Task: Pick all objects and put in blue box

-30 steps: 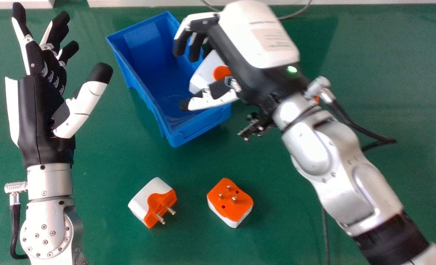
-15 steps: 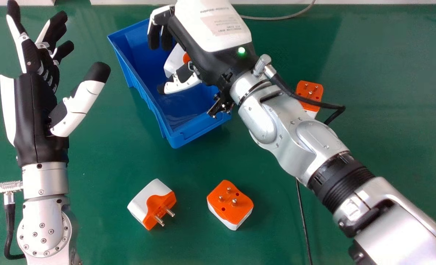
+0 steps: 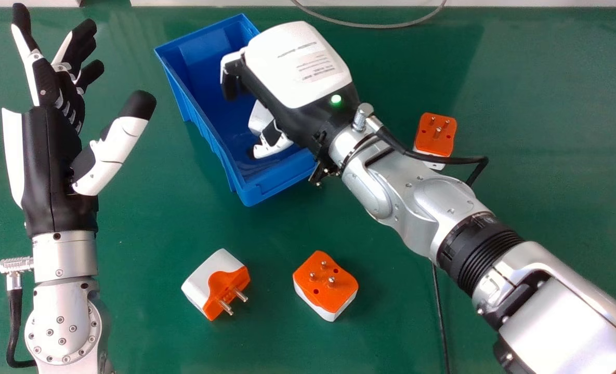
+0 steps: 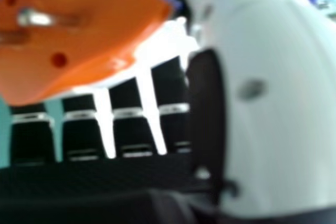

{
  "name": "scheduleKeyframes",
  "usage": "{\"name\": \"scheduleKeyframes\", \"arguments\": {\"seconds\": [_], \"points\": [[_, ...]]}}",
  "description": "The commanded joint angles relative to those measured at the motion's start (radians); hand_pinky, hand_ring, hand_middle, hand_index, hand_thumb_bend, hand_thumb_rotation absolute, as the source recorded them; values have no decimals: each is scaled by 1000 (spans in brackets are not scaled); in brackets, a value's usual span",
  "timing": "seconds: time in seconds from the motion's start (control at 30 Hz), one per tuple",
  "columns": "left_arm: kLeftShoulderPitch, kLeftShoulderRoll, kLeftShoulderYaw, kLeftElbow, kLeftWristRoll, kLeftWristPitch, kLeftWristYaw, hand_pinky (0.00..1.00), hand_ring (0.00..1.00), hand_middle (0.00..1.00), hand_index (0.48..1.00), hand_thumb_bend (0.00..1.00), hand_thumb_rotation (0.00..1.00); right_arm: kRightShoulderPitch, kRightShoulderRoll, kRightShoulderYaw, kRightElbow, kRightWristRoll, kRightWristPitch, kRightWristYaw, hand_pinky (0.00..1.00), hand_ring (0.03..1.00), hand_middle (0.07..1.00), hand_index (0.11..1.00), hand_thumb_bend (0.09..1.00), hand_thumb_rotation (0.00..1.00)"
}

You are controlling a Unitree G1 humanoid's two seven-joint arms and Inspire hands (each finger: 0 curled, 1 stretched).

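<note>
My right hand (image 3: pixel 297 67) is over the blue box (image 3: pixel 282 182), with fingers and thumb curled round a white and orange plug adapter (image 3: pixel 259 118) inside the box's outline. In the right hand view, the adapter's orange pin face (image 4: pixel 105 30) is turned to the camera, its white body against the fingers of my right hand (image 4: pixel 273 103). Two more adapters rest near the front: one on its side with pins facing right (image 3: pixel 201 283), another pins up (image 3: pixel 326 285). A further adapter (image 3: pixel 436 136) sits right of the box, beside my right forearm. My left hand (image 3: pixel 53 156) stays open at the left.
A black cable loops from my right wrist, passing over the right adapter's near end. Another thin cable runs down the table below the right forearm. A grey cable (image 3: pixel 359 24) curves along the far edge of the green table (image 3: pixel 547 208).
My right hand has travelled left across the box with the adapter, then back nearer and apparently lower. The adapter at the right has come out from behind the arm. My left hand has shifted slightly left.
</note>
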Motion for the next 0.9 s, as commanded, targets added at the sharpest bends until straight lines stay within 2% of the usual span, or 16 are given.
{"name": "scheduleKeyframes", "arguments": {"seconds": [0.0, 0.07, 0.13, 0.17, 0.2, 0.27, 0.33, 0.4, 0.5, 0.53, 0.6, 0.63, 0.73, 0.87], "points": [[-18, 10, 1, -8, -17, -26, -4, 867, 904, 894, 884, 862, 555, -29, -1, 0, -44, 1, 10, 15, 734, 940, 979, 901, 988, 258], [-19, 9, -1, -7, -34, -25, -19, 877, 912, 898, 886, 859, 548, -24, -6, 3, -57, 1, 18, 30, 819, 976, 992, 941, 996, 280], [-19, 8, -2, -8, -42, -24, -25, 879, 914, 899, 887, 858, 546, -20, -10, 5, -66, -1, 21, 36, 834, 981, 994, 949, 997, 284], [-18, 8, -2, -9, -44, -24, -26, 874, 914, 899, 887, 858, 542, -18, -12, 7, -70, -3, 23, 35, 895, 990, 997, 974, 1000, 305], [-17, 8, -2, -10, -44, -25, -26, 874, 914, 899, 887, 858, 542, -15, -14, 8, -74, -4, 24, 34, 895, 990, 997, 974, 1000, 305], [-14, 9, -1, -13, -31, -27, -18, 874, 914, 899, 887, 858, 542, -9, -20, 8, -89, -1, 21, 30, 895, 990, 997, 974, 1000, 305], [-9, 6, -1, -20, -29, -26, -15, 864, 911, 897, 886, 855, 541, 1, -32, 5, -127, 3, 23, 41, 957, 996, 999, 990, 1000, 362], [-2, 0, -2, -30, -29, -28, -12, 862, 909, 894, 884, 854, 541, 27, -53, -6, -215, 8, 49, 83, 978, 998, 1000, 995, 1000, 396], [14, -11, -6, -56, -51, -12, -21, 857, 906, 893, 883, 855, 537, 113, -89, -59, -452, 52, 121, 226, 995, 1000, 1000, 999, 1000, 416], [20, -13, -7, -63, -50, -9, -19, 851, 906, 893, 883, 860, 532, 143, -99, -74, -531, 54, 154, 275, 998, 1000, 1000, 1000, 1000, 414], [28, -15, -6, -70, -41, -8, -13, 846, 904, 893, 883, 861, 532, 237, -129, -116, -782, 64, 265, 452, 999, 1000, 1000, 1000, 1000, 420], [32, -17, -7, -76, -42, -4, -14, 841, 902, 893, 884, 857, 532, 272, -140, -131, -877, 65, 307, 522, 1000, 1000, 1000, 1000, 1000, 429], [42, -20, -13, -85, -66, 0, -34, 847, 907, 896, 887, 855, 527, 398, -191, -162, -1154, 35, 408, 719, 1000, 1000, 1000, 1000, 1000, 439], [50, -18, -16, -92, -76, 3, -47, 872, 917, 905, 897, 848, 525, 521, -254, -182, -1402, 12, 520, 980, 1000, 1000, 1000, 1000, 1000, 455]]}}
